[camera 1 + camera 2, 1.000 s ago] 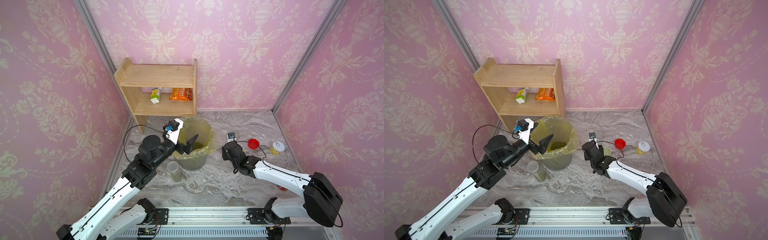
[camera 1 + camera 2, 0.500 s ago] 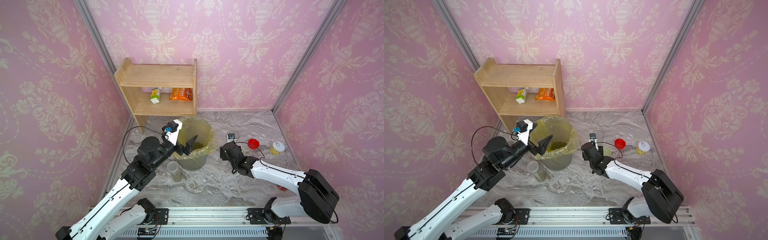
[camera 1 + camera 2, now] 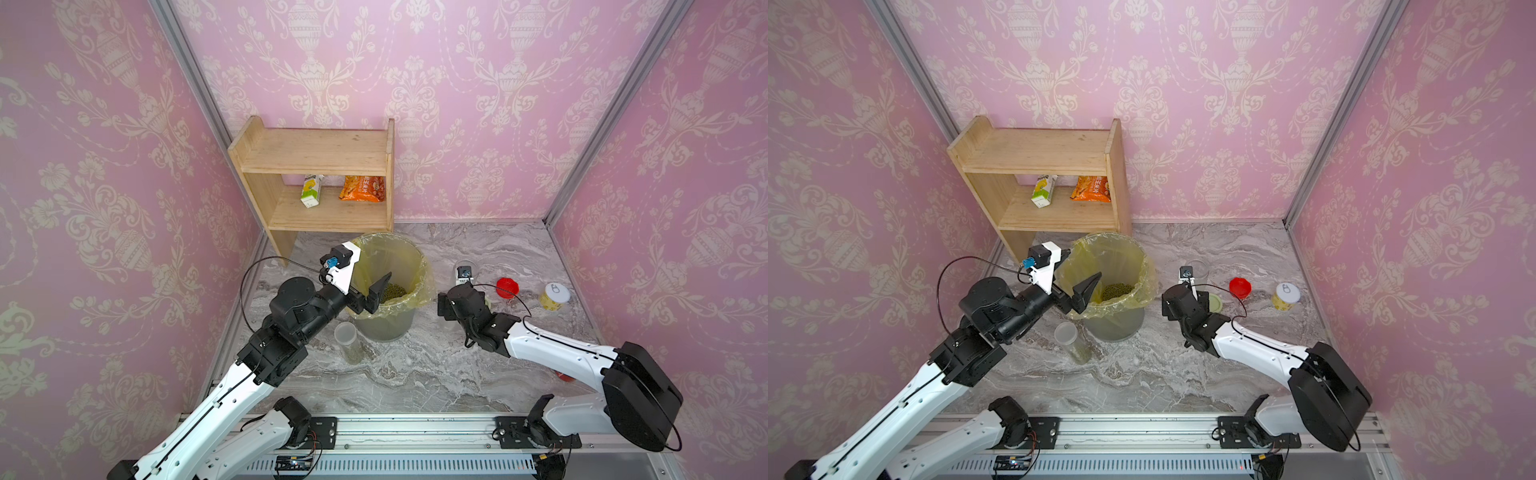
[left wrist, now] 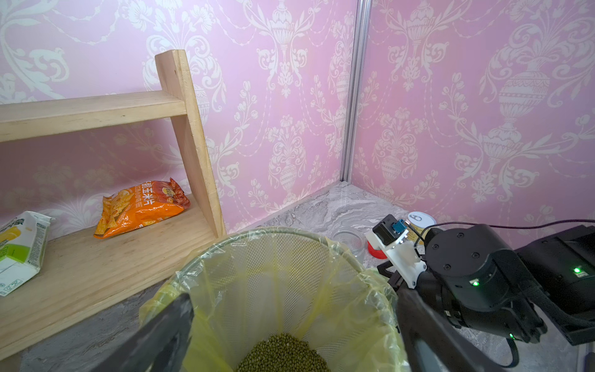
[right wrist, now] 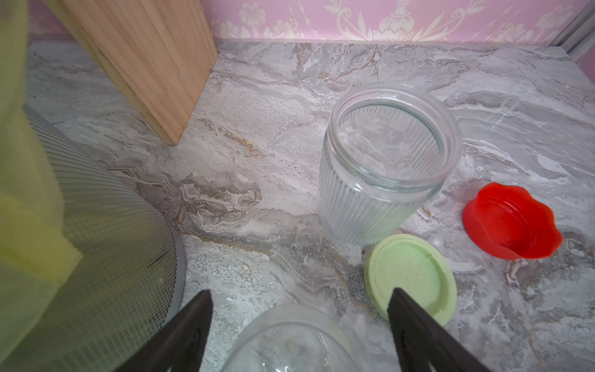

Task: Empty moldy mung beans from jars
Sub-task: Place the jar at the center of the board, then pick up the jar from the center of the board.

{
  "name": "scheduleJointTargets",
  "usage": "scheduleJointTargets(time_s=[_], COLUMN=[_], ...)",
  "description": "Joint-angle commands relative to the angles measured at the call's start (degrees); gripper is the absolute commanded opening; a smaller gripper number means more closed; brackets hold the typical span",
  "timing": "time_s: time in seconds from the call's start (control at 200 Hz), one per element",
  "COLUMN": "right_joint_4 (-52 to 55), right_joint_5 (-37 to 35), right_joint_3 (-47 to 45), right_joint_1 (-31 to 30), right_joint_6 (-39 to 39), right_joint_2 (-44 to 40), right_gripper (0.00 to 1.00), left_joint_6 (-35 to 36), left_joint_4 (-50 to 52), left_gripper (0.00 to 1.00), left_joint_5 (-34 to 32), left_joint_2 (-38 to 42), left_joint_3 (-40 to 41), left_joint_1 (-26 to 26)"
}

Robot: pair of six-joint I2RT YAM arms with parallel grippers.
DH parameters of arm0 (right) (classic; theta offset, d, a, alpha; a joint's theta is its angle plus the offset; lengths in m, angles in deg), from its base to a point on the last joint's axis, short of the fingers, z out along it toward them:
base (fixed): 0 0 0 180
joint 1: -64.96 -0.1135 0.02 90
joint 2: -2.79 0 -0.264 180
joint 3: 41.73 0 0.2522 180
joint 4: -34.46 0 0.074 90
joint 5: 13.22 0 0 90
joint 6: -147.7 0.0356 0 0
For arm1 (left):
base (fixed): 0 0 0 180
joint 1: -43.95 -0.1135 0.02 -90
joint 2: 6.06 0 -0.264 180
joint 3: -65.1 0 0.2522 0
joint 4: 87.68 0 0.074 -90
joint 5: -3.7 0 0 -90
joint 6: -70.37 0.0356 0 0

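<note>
The right gripper (image 5: pixel 299 293) has its jaws spread and grips nothing. A clear jar (image 5: pixel 289 338) sits between the fingers, apparently touching neither (only its rounded upper edge shows, so whether it is upright or quite empty cannot be told).

To finish this let-go cleanly, the arm should probably rise straight off the jar with the fingers kept wide. It should swing only once it is clear, so that no fingertip drags the jar over.

Room is tight on both sides. The bin (image 5: pixel 135 257) has its mesh wall close to one finger. The pale green lid (image 5: pixel 412 273) lies just beside the other, on the side away from the bin. Farther from the bin stand the open, empty ribbed jar (image 5: pixel 386 161) and the upturned red lid (image 5: pixel 512 222). Up and back towards the rail looks like the free way out.

The left gripper (image 4: pixel 294 302), also wide open and empty, hovers over the bin's rim. The mung beans (image 4: pixel 283 352) lie in a heap at the bottom of the bin's yellow bag.

A slim jar (image 3: pixel 347 338) stands just beside the bin on its rail side, under the left arm. It is greenish at its foot, so it likely has beans to tip out. The shelf (image 3: pixel 286 245) crowds the bin's far side, while the table (image 3: pixel 415 374) in front of the bin lies open.
</note>
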Motion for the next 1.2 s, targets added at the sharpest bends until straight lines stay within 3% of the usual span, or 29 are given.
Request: scheduleJointTargets(time_s=[0.0,0.45,0.58,0.866,1.196], right_joint_4=[1.77,13.09,15.16,16.33,16.62], right_joint_5=[0.65,3.43,4.23,3.87,2.99], right_joint_3=[0.86,10.38,11.58,10.71,9.48], right_joint_1=[-0.34,-0.38,-0.33,-0.29,-0.26], right_joint_6=[-1.25,-4.76,-4.78,-4.23,-4.25], right_joint_2=[-3.64,-9.96,-11.61,-14.69,-16.88], right_gripper=[0.89,0.91,0.91,0.91,0.91], left_joint_6=[-1.38,-1.68,-3.55,-11.75,-14.48], left_joint_4=[9.0,33.51,38.49,31.56,29.81], left_gripper=[0.99,0.98,0.86,0.84,0.82], left_joint_5=[-2.76,-6.48,-7.38,-5.11,-2.74], left_joint_2=[1.45,9.77,9.32,17.35,23.49], left_joint_3=[-2.78,-6.16,-6.31,6.15,16.81], left_joint_1=[-0.55,-0.45,-0.48,-0.44,-0.44])
